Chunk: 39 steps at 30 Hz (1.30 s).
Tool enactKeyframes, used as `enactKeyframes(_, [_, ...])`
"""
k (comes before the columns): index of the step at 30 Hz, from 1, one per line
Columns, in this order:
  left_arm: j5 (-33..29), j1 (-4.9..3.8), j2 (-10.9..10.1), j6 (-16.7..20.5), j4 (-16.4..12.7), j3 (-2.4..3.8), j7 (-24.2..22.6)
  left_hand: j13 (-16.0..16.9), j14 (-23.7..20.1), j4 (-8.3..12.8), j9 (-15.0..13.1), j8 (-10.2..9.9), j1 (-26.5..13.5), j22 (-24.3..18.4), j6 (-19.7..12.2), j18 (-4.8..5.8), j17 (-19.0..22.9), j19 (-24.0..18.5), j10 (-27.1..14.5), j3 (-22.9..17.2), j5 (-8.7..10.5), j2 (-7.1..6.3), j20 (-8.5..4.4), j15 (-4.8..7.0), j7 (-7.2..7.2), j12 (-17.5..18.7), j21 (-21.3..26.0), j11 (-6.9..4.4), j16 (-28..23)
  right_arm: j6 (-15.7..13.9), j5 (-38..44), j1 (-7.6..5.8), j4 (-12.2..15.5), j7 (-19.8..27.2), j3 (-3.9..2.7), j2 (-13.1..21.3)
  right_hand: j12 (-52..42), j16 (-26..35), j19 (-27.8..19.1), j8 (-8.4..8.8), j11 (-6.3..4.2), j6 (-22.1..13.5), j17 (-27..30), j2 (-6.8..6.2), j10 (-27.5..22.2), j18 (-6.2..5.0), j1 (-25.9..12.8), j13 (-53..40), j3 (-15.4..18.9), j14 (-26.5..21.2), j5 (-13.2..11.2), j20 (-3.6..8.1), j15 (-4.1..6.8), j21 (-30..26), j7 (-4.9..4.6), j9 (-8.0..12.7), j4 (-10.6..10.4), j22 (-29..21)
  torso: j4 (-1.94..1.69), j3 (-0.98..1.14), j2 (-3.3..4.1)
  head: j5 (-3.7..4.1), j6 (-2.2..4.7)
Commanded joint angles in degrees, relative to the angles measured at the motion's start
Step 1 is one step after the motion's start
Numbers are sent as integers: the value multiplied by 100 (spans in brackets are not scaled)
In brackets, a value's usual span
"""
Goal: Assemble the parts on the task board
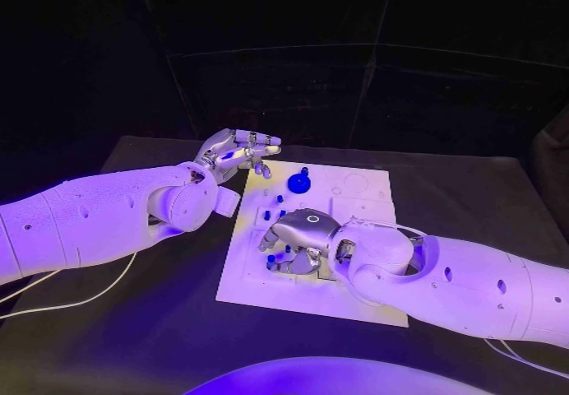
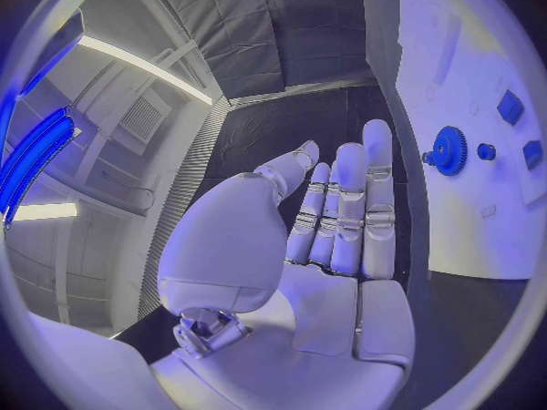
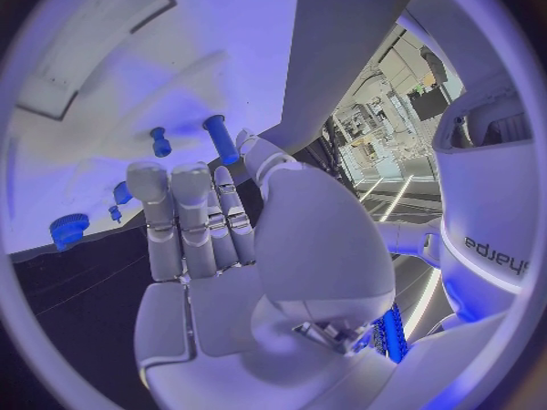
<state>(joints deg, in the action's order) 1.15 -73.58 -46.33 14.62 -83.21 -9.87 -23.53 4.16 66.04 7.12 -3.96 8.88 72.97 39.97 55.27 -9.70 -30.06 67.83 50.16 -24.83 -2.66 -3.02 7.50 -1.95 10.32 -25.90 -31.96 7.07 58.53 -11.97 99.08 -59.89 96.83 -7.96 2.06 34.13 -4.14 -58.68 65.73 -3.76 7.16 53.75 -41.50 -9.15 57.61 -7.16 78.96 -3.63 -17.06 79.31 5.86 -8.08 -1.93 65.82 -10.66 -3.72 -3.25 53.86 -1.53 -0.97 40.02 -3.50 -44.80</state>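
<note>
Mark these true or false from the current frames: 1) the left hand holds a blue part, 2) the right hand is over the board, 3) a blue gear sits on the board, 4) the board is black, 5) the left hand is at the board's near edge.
1) False. The left hand holds nothing; its fingers lie straight and empty.
2) True. The right hand is over the near half of the board, among small blue parts.
3) True. The gear sits on the board's far half, apart from both hands.
4) False. The board is white; the table is black.
5) False. The left hand is at the board's far left corner.
</note>
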Motion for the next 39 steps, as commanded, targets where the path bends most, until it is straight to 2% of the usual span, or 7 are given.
enactKeyframes(1, [-13, -8, -4, -79, -9, 4, -13, -5, -20, 12, 7, 31, -20, -6, -30, -73, 6, -22, -9, 18, -26, -14, -7, 0, 27, -18, 40, -2, -1, -516, -145, -1, 94, 194, 2, 96, -72, 13, -30, 14, 5, -47, 21, 45, -23, -93, -45, -14, 121, -26, 59, -6, -15, -23, -5, -7, -4, -12, 4, 7, 1, 16, 11])
enactKeyframes(10, [-13, -8, -24, -89, -11, 4, -3, -6, -26, 10, 6, 39, -23, -13, -29, -74, 15, -23, -12, 20, -26, -11, -6, -1, 25, -30, 47, -2, 2, -1031, -725, -3, 613, 195, -3, 919, -312, -25, 75, -6, -37, -62, 47, 122, 60, -79, -107, -32, 695, 43, 71, 17, 18, -21, 23, -21, -110, 15, 14, -3, -22, 185, 70])
enactKeyframes(12, [-13, -8, -34, -90, -16, 4, 0, -6, -26, 10, 6, 39, -23, -13, -29, -74, 15, -23, -12, 20, -26, -11, -6, -1, 25, -30, 47, -2, 2, -1144, -1240, -30, 804, -6, -10, 1365, -778, -552, 598, -116, -165, 179, -670, 238, 893, 66, -177, -203, 783, 333, 126, 68, 106, 492, 74, -66, -215, 721, 22, -11, -24, 336, 113])
enactKeyframes(14, [-13, -8, -45, -90, -20, 3, 1, -6, -26, 10, 6, 39, -23, -13, -29, -74, 15, -23, -12, 20, -26, -11, -6, -1, 25, -30, 47, -2, 2, -1193, -1590, -58, 903, -244, -12, 1698, -1365, -1077, 1062, -270, -418, 442, -1390, 158, 1872, 202, -460, -518, 1001, 565, 507, 219, 294, 975, 277, -117, -412, 1378, 40, -13, -33, 434, 129])
enactKeyframes(20, [-13, -7, -72, -89, -46, 2, 6, -6, -26, 10, 6, 39, -23, -13, -29, -74, 15, -23, -12, 20, -26, -11, -6, -1, 25, -30, 47, -2, 2, -1151, -2026, -88, 1146, -1021, -11, 2485, -3111, -1798, 1579, -643, -621, 603, -2395, 154, 2276, 391, -967, -2312, 1732, 724, 944, 491, 499, 1593, 496, -206, -1004, 2242, 112, -13, -46, 675, 165])
enactKeyframes(28, [-13, -7, -89, -105, -65, -11, 11, -7, -29, 10, 5, 45, -24, -17, -27, -74, 20, -23, -16, 21, -26, -11, -5, -1, 23, -35, 50, -3, 4, -839, -1787, -85, 1329, -1847, -5, 2978, -5434, -2202, 1708, -1214, -650, 472, -3028, 377, 2131, 453, -976, -5121, 2471, 767, 934, 481, 519, 1800, 537, -426, -1328, 2558, 172, 0, -55, 774, 194])
enactKeyframes(39, [-13, -6, -112, -119, -74, -27, 13, -8, -32, 7, 2, 57, -26, -20, -14, -74, 25, -23, -18, 21, -26, -5, -4, -1, 19, -41, 54, -4, 6, -443, -1237, 3, 1262, -2302, 1, 2863, -5884, -2298, 1711, -1450, -670, 435, -3212, 340, 2170, 458, -1164, -5749, 2692, 777, 814, 491, 527, 1818, 569, -640, -1353, 2593, 151, -15, -51, 785, 174])
